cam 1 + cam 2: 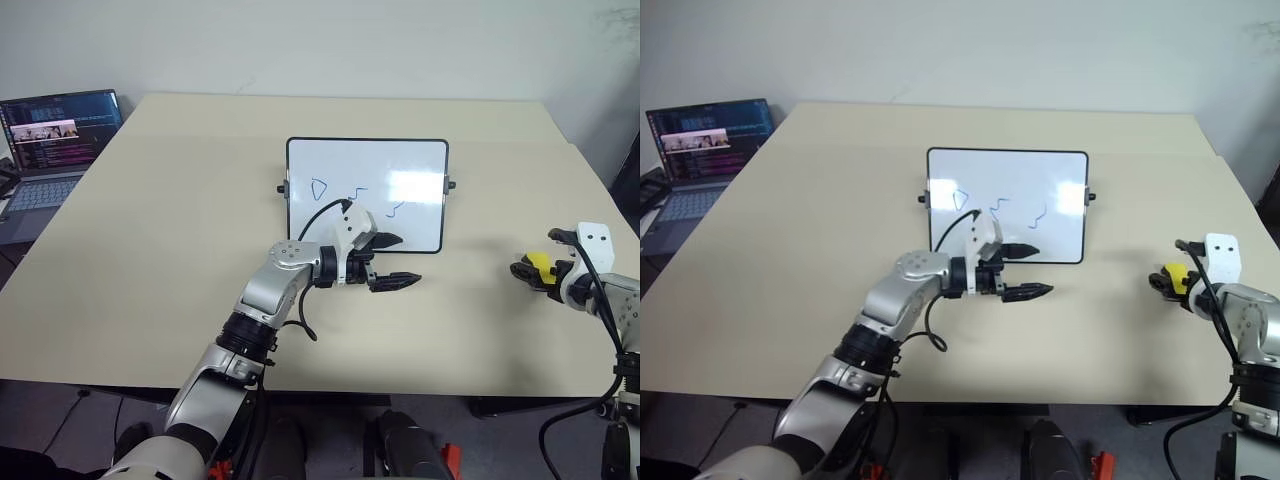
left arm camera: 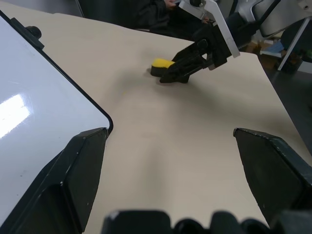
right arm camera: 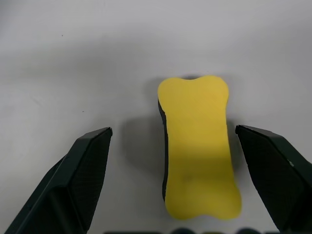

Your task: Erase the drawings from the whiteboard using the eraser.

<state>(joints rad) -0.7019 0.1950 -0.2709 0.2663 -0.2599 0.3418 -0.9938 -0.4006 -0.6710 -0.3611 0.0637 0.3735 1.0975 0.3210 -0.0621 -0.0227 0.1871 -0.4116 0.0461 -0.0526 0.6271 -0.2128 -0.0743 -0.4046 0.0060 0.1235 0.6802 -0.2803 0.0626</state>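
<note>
On the table (image 1: 150, 250), with the whiteboard (image 1: 420, 158) standing mid-table, I see my left gripper (image 1: 390, 262) spread empty at its near edge and my right gripper (image 3: 175, 161) spread around the eraser (image 3: 197, 146), which sits off-centre, so I reckon closing could nudge it askew.

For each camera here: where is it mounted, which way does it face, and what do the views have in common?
Left and right eye views: on the head, looking forward and down at the table, the whiteboard, the laptop and both arms.
Left wrist view: along the open left pincer, past the whiteboard corner toward the eraser and the right pincer.
Right wrist view: down between the open right pincer's fingers onto the eraser.
Shared: the yellow eraser lying on the table.
</note>
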